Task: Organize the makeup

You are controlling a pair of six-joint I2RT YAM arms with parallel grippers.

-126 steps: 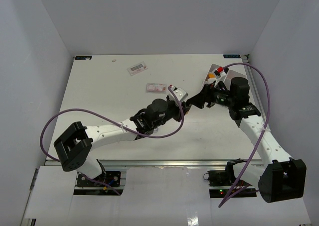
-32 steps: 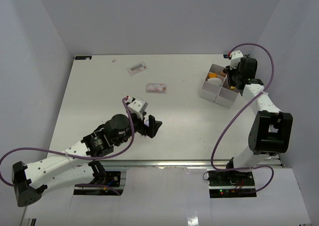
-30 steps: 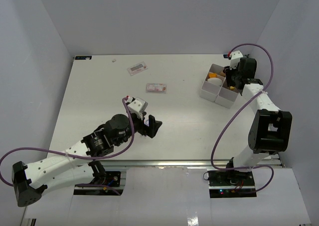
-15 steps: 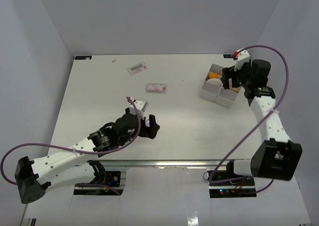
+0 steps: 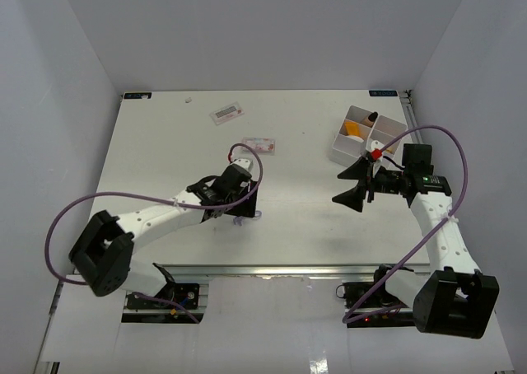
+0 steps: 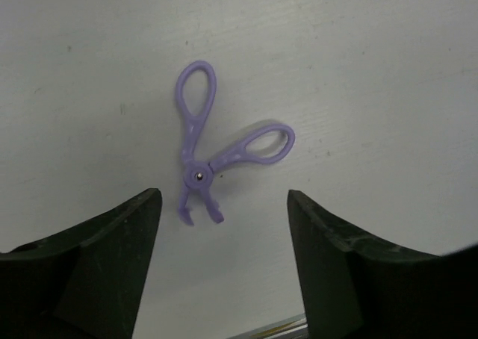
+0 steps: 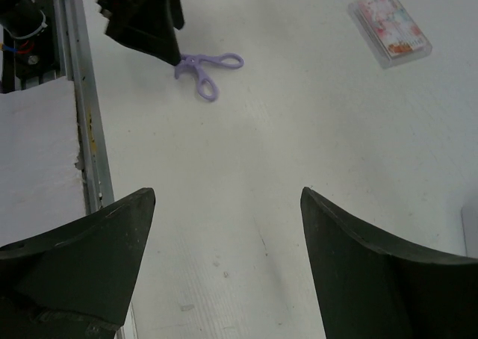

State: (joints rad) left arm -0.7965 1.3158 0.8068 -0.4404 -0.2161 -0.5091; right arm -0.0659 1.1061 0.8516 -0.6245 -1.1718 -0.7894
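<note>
Purple scissor-like tool (image 6: 198,176) mostly hidden under left gripper (image 6: 222,197) from above, tray (image 5: 344,155) contents too small to tell

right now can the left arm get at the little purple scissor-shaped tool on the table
Probably yes. The left gripper hangs open directly over the purple tool, which lies alone on the bare table with nothing covering it. It lies flat, so pinching it may be fiddly.

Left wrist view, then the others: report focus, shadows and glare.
Left wrist view: the purple scissor-shaped tool is sharp, casting a faint shadow; the near fingers look softer. Right wrist view: the clear packet is crisp. Top external view: even light, no glare on the table.
</note>
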